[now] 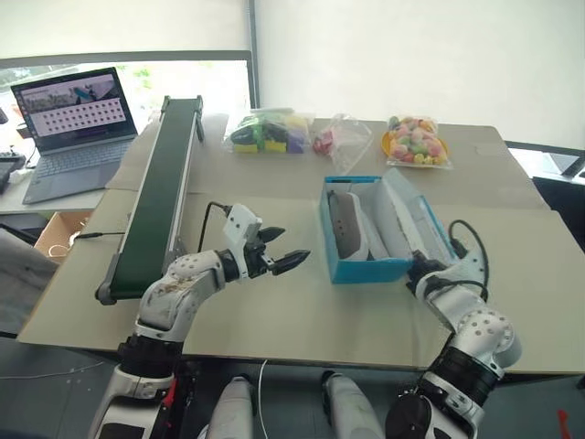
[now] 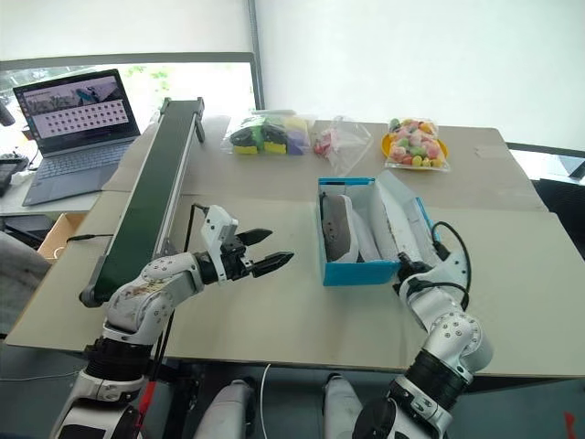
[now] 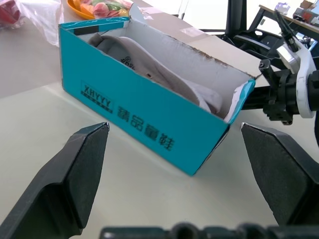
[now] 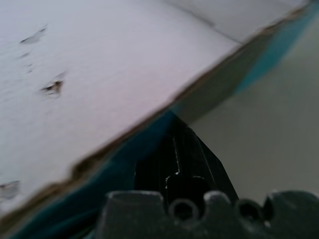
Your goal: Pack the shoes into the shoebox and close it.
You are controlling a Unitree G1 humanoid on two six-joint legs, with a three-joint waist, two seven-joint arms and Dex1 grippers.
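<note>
Shoes (image 1: 349,225) are in the box (image 1: 366,268) — right gripper (image 2: 409,272), pinched shut, should nudge under the lid (image 1: 416,218) and flip slowly — left gripper (image 1: 285,249) hovers wide apart.

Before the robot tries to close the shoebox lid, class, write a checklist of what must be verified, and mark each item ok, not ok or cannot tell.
1. Shoes inside the shoebox: ok, grey shoes lie in it.
2. Nothing sticks up above the rim: cannot tell.
3. Lid free to swing: ok, it stands open along the box's right side.
4. Right end effector under the lid's edge: ok, shut and tucked beneath the lid.
5. Left end effector clear of the box: ok, open and hovering apart from it.
6. Snack bags out of the way: ok, at the table's far side.
</note>
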